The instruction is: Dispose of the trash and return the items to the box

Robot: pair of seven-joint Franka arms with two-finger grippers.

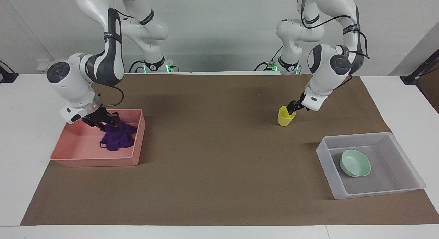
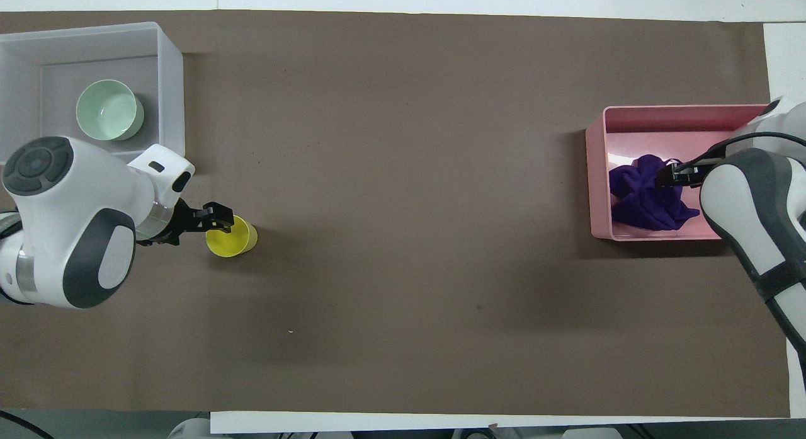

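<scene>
Left claw [image 1: 291, 108] at rim of one yellow cup [image 1: 285, 116] on tabletop [image 1: 212, 153], closure indiscernible, right claw [image 1: 107, 120] open over one purple rag [image 1: 117, 139] in one pink tray [image 1: 131, 158], one green bowl [image 1: 355, 163] in one clear box [image 1: 327, 167].

A wide stretch of bare brown mat [image 1: 212, 156] runs down the middle of the table. Toward the left arm's end, a yellow cup [image 1: 286, 116] stands upright on the mat, and the left gripper [image 1: 291, 108] crowds its rim. Farther from the robots sits the clear box [image 1: 327, 148]; a mint-green bowl [image 1: 355, 163] takes up part of its floor. At the right arm's end, the pink tray [image 1: 135, 143] holds the purple cloth [image 1: 116, 138], with the right gripper [image 1: 103, 120] low over it.
</scene>
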